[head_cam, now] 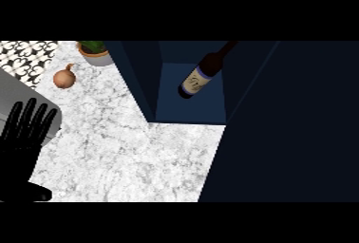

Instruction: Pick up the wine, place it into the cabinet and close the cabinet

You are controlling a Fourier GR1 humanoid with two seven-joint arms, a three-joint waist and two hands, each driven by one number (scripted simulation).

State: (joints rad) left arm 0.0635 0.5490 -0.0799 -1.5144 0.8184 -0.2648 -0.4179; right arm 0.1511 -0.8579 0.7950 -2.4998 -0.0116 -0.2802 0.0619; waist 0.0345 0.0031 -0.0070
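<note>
One hand only shows in the head view: the left hand (24, 130), black, at the left edge of the picture. Its fingers are straight and point up, a little spread, and they hold nothing. It rests partly over a grey surface (21, 92) at the left edge, and I cannot tell what this surface is. The right hand does not show in this view.

The wine bottle (198, 78) is inside the cabinet (136, 80), in the open compartment between its dark blue walls, well apart from the hand. The bottle is dark brown. Its neck points to the upper right and its base to the lower left. I cannot tell if it stands upright or leans on the wall. It has a pale cream label with a thin purple band along its upper edge. Some dark marks are on the label, but the writing is too small to read, so no brand can be given.

To the right of the compartment, a large dark navy panel (294, 123) covers the whole right part of the view. It looks like the cabinet's open door.

The white marble counter (133, 156) fills the middle. A brown onion (64, 78) lies on it near the top left, and a potted plant (96, 51) stands just beside the cabinet's left wall. A black and white patterned tile (24, 57) fills the top left corner.
</note>
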